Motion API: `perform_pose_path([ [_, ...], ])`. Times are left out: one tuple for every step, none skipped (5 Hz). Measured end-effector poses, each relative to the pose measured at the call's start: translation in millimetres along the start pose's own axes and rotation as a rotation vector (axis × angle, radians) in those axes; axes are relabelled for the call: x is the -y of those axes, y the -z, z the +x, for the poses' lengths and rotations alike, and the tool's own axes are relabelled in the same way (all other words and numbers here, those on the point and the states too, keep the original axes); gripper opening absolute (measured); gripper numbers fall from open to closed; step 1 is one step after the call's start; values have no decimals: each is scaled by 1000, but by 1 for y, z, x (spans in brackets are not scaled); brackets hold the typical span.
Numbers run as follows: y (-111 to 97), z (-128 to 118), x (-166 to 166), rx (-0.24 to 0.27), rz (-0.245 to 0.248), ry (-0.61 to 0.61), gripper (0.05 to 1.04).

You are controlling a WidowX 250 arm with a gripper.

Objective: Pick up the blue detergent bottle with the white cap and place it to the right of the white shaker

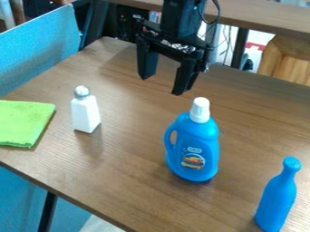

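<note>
The black gripper (160, 86) hangs over the back middle of the table with its two fingers spread wide and nothing between them. Nearest to it, in front and slightly right, stands a blue detergent bottle (203, 144) with a white cap and a side handle. To the gripper's left and nearer the camera, a white shaker (85, 114) with a silver top is upright. A green folded cloth (23, 123) lies at the left edge of the view. At the lower right stands a plain blue bottle (278, 197) with a narrow neck.
The brown wooden table (130, 174) has its front edge running from the left side down to the bottom middle. A blue panel (39, 50) rises beside the table at the upper left. Behind are another wooden surface (266, 19), cables and a wooden object (289, 61).
</note>
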State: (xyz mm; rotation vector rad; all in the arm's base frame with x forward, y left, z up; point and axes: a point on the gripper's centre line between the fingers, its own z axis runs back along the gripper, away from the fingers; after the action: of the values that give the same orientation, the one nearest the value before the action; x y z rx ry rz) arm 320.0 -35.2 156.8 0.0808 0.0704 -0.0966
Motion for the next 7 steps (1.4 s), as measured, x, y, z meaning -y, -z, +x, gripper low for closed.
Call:
perform_pose_path([
  [11, -1, 1, -33, 2, 4, 1001],
  [4, -2, 0, 9, -2, 20, 1001],
  [-7, -4, -2, 31, 8, 7, 1001],
  [-18, 0, -4, 55, 21, -14, 1001],
  [-21, 14, 17, 107, -13, -3, 1001],
  [-19, 19, 42, 101, -47, 43, 1001],
  [-14, 20, 50, 86, -68, 75, 1001],
])
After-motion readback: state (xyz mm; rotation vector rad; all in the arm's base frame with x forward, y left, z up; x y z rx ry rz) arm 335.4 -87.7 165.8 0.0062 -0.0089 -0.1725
